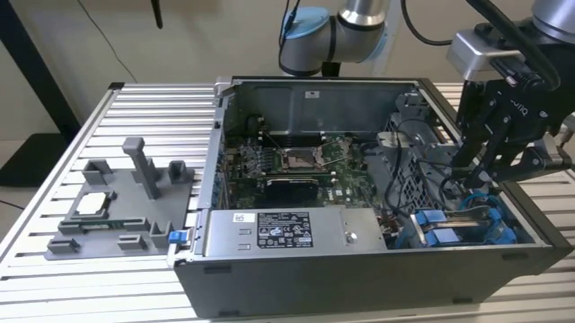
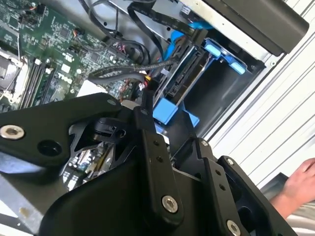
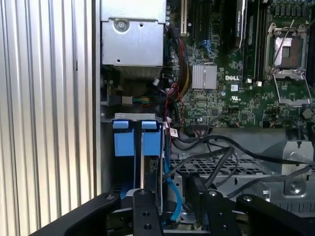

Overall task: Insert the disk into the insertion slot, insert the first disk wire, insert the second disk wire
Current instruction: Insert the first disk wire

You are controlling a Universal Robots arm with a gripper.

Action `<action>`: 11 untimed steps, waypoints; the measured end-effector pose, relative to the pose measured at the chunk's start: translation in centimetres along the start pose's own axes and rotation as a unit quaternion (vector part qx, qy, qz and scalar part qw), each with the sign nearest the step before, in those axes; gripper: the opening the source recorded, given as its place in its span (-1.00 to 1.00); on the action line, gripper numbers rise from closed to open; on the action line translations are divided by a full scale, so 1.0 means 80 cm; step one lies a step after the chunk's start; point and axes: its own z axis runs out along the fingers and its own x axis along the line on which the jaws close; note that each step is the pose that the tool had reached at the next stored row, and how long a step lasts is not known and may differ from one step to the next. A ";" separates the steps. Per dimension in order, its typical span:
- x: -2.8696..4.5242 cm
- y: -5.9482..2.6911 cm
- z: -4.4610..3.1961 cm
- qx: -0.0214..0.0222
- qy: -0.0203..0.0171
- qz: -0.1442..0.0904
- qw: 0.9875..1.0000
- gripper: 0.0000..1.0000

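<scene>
The main risk is a snag. The gripper [image 1: 476, 178] hangs low over the open case [image 1: 359, 272], at its near corner on the exterior view's right, with loose black cables [image 3: 216, 157] draped just beside it. Its jaws stand spread, and a blue cable [image 3: 168, 179] runs through the gap between them. Whether either jaw touches that cable cannot be told. Any sideways drift could hook a cable loop and drag on whatever it is plugged into on the motherboard [image 1: 297, 161]. A plug brought in crooked could jam or bend against its socket. A knock on the blue carrier could also shift the disk in its bay. A person's hand [image 2: 300, 184] lies at the edge of the second wrist view, out over the slatted desk [image 1: 134, 101], near enough that a wide swing of the arm would be a worry.

The disk [image 3: 140, 152] sits in the drive bay at that same corner, just beside the gripper. It appears to stand on edge, thin side up. Its long axis seems to run along the case's near wall, with the blue carrier tabs pointing toward the power-supply box [image 1: 287, 232]. Which end carries the sockets cannot be made out.
</scene>
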 end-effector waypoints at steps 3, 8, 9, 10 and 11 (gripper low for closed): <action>-0.0021 0.000 0.0020 0.003 -0.005 -0.001 1.000 1.00; -0.0035 0.000 0.0083 0.009 -0.006 -0.002 1.000 1.00; -0.0036 0.000 0.0095 0.010 -0.007 -0.003 1.000 1.00; -0.0036 0.000 0.0108 0.011 -0.008 -0.003 1.000 1.00; -0.0035 0.000 0.0121 0.011 -0.010 -0.003 1.000 -1.00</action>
